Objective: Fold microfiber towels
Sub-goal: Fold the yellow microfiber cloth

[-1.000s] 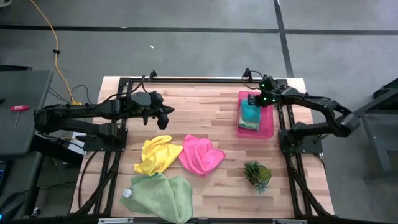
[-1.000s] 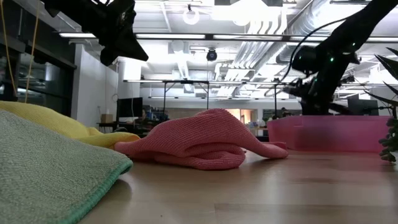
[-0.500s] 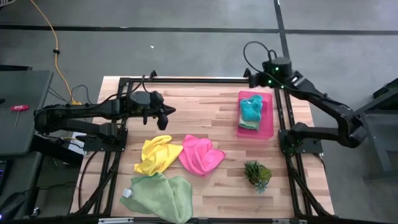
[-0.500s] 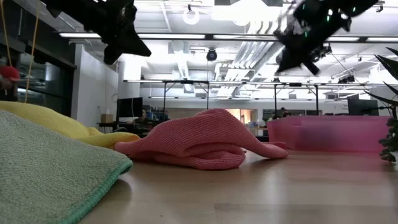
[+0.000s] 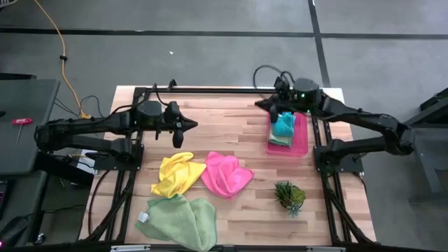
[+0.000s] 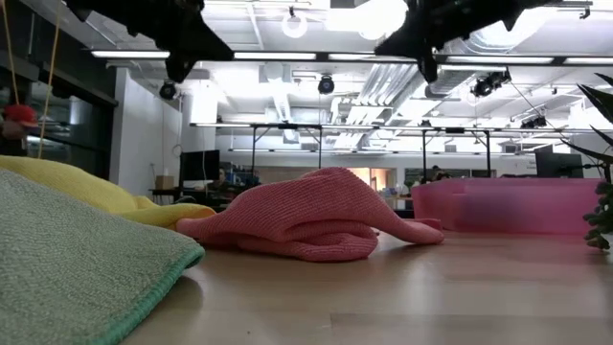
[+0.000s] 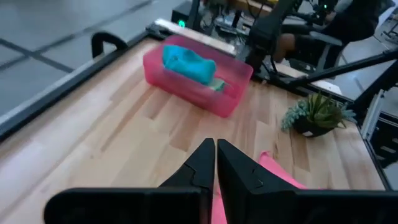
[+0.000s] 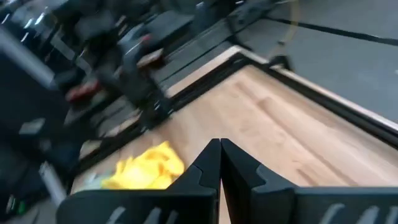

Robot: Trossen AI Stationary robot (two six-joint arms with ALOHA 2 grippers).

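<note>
high: overhead, downward | low: tabletop-level, across | both share pink towel (image 5: 225, 175)

No readable text, label or number shows anywhere, as far as these views allow.

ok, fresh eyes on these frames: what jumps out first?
The bright crumpled cloths near the table's front: a hot pink towel at the middle, a yellow towel touching its left side, and a pale green towel at the front edge. Next, the pink tray at the back right, holding a teal towel. Both arms hang above the wood, left gripper and right gripper shut and empty.
</note>
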